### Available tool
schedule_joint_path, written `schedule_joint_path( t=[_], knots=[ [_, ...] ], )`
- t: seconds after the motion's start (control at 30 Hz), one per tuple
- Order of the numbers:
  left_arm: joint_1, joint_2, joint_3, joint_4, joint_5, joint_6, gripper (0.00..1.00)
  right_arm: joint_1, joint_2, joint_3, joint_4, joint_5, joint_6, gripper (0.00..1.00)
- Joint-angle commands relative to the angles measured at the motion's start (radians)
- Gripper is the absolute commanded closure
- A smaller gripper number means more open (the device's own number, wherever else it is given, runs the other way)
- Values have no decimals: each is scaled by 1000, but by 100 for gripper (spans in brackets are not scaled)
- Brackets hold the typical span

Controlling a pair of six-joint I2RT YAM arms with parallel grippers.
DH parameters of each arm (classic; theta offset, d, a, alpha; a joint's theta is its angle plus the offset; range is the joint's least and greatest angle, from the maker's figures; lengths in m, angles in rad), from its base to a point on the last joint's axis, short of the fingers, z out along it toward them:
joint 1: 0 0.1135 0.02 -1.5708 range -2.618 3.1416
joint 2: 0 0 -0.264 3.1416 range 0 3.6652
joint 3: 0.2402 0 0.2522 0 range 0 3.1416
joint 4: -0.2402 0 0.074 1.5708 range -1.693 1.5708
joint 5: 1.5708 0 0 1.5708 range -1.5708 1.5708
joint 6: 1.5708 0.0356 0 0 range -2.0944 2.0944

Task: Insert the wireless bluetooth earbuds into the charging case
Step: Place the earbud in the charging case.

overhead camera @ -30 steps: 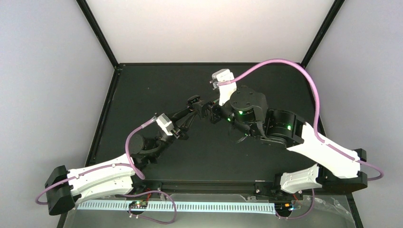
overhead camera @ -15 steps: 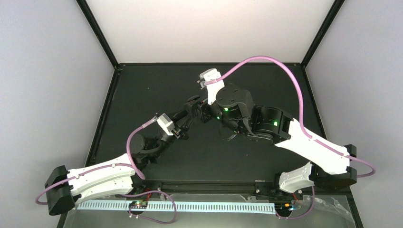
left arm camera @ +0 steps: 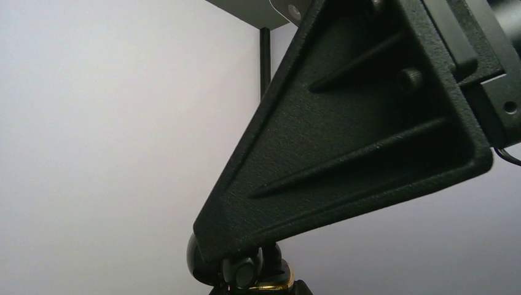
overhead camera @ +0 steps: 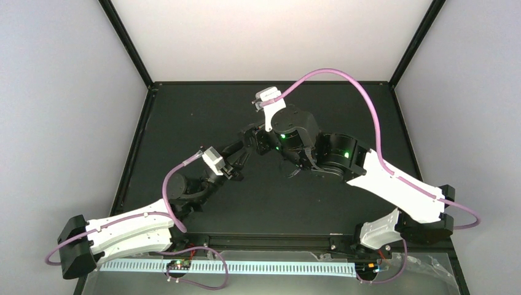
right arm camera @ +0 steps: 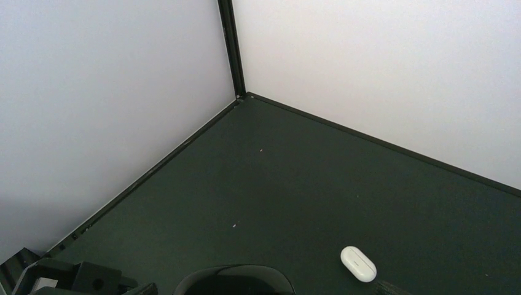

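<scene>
A small glossy white oval lies flat on the dark mat low in the right wrist view. It lies just ahead of my right gripper and a little to its right. In the top view the oval does not show among the arms. A dark earbud shows at the open case, low in the left wrist view. My right gripper (overhead camera: 261, 141) stands open above the mat's middle with nothing between its fingers. My left gripper (overhead camera: 249, 131) is closed on the open, glossy black charging case and raised, close against the right gripper's left side. A black ribbed part (left arm camera: 356, 135) of the right arm fills the left wrist view.
The black mat (right arm camera: 295, 184) runs to a far left corner where two pale walls meet at a black post (right arm camera: 232, 49). A dark rounded part (right arm camera: 227, 281) and black parts of the left arm (right arm camera: 74, 276) sit at the bottom of the right wrist view.
The right arm has swung left, bringing its wrist and gripper closer to the left gripper. The left arm has stayed put. Both grippers keep their state.
</scene>
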Motion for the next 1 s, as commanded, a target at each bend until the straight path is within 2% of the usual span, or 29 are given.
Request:
schedule_joint_path(
  t=[0.0,0.97],
  knots=[
    [-5,-14,31,18,-21,18,98,-5,-2,10,-19,9,14,9],
    [-5,-23,23,13,-31,20,99,-18,-77,-71,-36,39,34,10]
  ],
)
